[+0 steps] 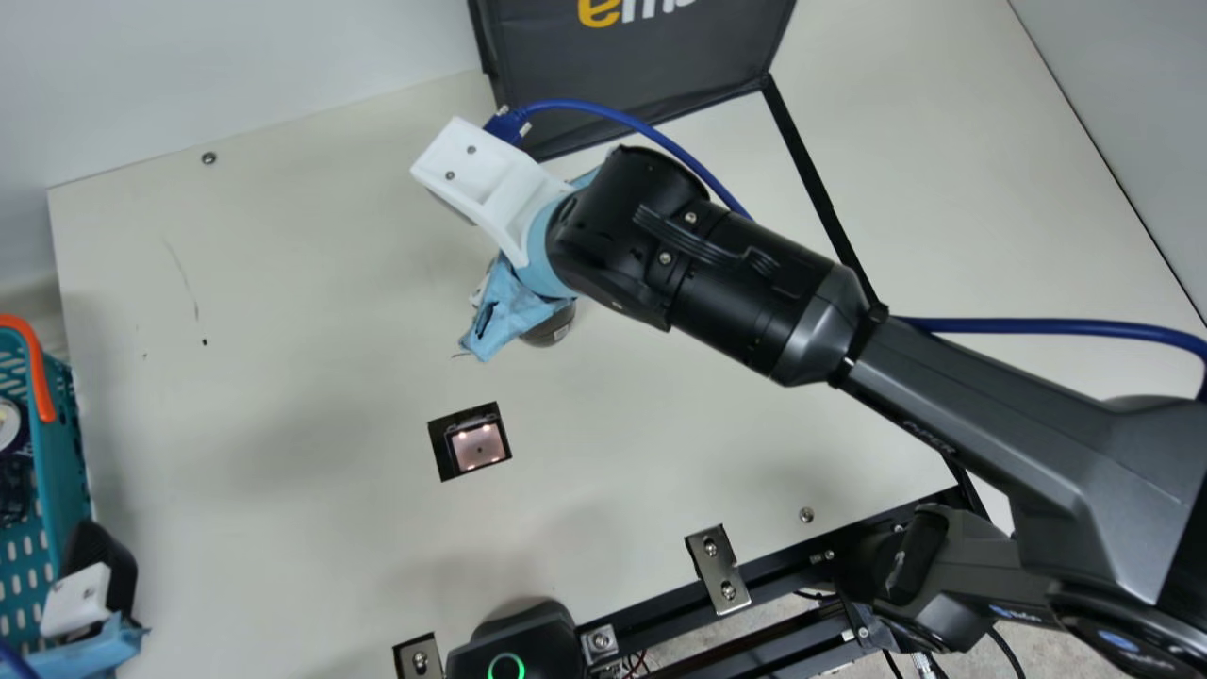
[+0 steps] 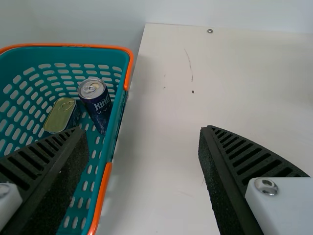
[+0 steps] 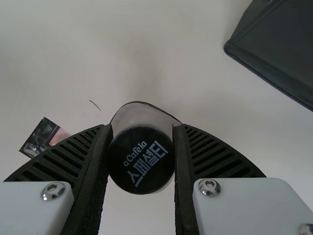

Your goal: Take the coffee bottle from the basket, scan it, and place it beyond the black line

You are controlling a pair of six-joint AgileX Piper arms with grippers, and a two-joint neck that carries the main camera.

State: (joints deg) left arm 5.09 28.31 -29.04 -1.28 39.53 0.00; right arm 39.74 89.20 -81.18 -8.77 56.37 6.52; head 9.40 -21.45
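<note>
- Main view, ctr: showing R gripper (image 1: pixel 542 250) over cream tabletop (image 1: pixel 283 311), pointing downward w/ a blue cable running from its white mount.
- R wrist view: clasping coffee bottle (image 3: pixel 142 159) betw. both fingers (image 3: pixel 90 186), closing snugly on either side of its black cap.
- Main view: holding same bottle nr. scanner (image 1: pixel 478 445) but apart from it, on scanner's side of black line (image 1: pixel 816 189); contact betw. base & tabletop being impossible to tell.
- Scanner: glowing pinkish, sitting in a dark recess.
- Black line: running from corner of dark bag (image 1: pixel 632 57) toward front edge.
- Main view, lower-left corner: showing L gripper (image 1: pixel 99 566) beside teal basket (image 1: pixel 66 443).
- L wrist view: holding fingers (image 2: pixel 63 176) wide apart w/ nothing betw. them, i.e. one over basket, other over tabletop.
- Basket: containing dark can (image 2: pixel 95 100) & flat tin (image 2: pixel 61 115), lying side by side, nr. orange-rimmed wall.
</note>
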